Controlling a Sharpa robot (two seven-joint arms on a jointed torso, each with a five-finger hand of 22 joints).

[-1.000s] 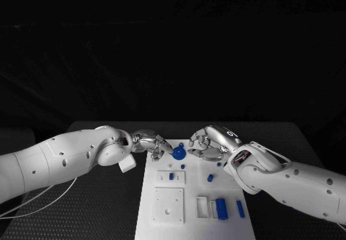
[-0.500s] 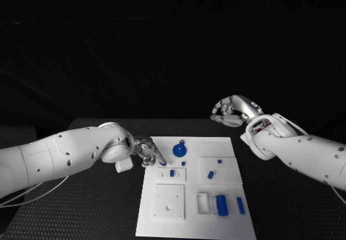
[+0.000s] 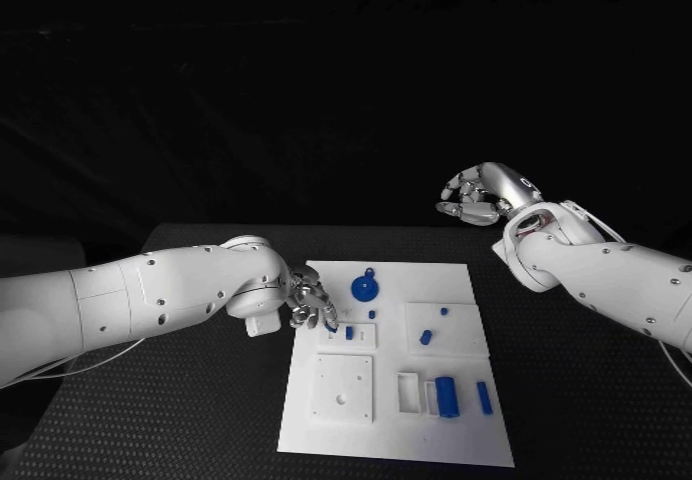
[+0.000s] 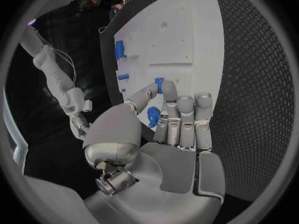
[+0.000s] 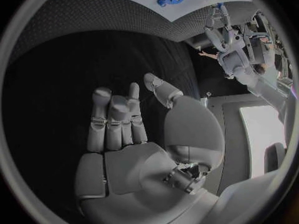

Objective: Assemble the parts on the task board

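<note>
Fingers of left hand [image 3: 307,303] curl at task board [image 3: 397,445] edge; right hand [image 3: 480,196] raised, loosely spread.

A white task board [image 3: 329,432] lay in the middle of the black table [image 3: 173,410]. The left hand [image 3: 309,298] hung low over the board's left edge, fingers curled down near a small blue part [image 3: 349,332] standing in a raised white square. Just beside it lay a round blue part [image 3: 365,289]. The right hand [image 3: 482,194] was up high, well away from the board, with its fingers apart and nothing in them. Near the board's front edge, a fat blue part [image 3: 447,397] and a thin blue part [image 3: 483,398] lay side by side.
</note>
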